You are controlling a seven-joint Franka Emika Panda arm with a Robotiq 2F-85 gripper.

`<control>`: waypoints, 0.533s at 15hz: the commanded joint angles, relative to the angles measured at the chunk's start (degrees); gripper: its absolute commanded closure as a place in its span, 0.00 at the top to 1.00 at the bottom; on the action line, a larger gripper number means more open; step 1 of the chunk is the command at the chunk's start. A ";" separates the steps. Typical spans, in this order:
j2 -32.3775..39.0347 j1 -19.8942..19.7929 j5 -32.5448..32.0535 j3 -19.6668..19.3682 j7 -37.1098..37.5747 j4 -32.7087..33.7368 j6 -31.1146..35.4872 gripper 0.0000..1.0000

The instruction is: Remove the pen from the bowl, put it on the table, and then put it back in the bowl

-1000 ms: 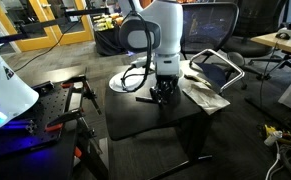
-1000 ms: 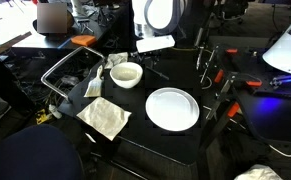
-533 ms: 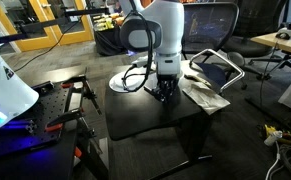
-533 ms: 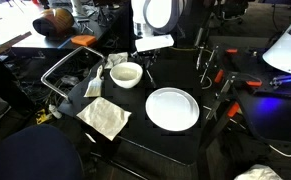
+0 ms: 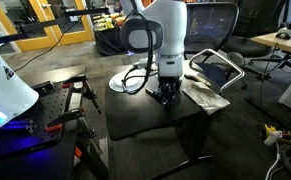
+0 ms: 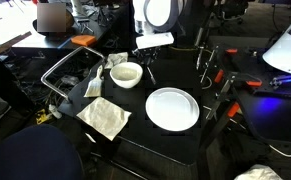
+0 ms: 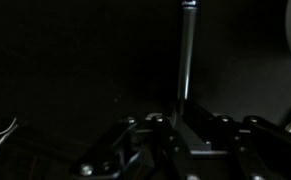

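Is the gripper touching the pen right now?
Touching. Wrist view shows the pen clamped in the gripper, its shaft sticking out past the fingers.

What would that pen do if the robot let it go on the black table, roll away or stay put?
The pen looks round and smooth, so it would probably roll a little on the flat table. It runs straight out from the end effector without drooping, so it is likely stiff. Being so thin, it is probably light.
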 commanded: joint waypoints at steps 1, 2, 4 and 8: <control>-3.71 0.38 1.17 -2.07 -1.13 -2.60 -0.68 0.04; -4.25 0.03 1.35 -2.14 -1.25 -2.89 -0.47 0.04; -5.59 -1.20 1.99 -1.48 -1.71 -3.42 -0.25 0.04; -8.81 -4.31 5.02 1.09 -2.40 -4.64 0.15 0.04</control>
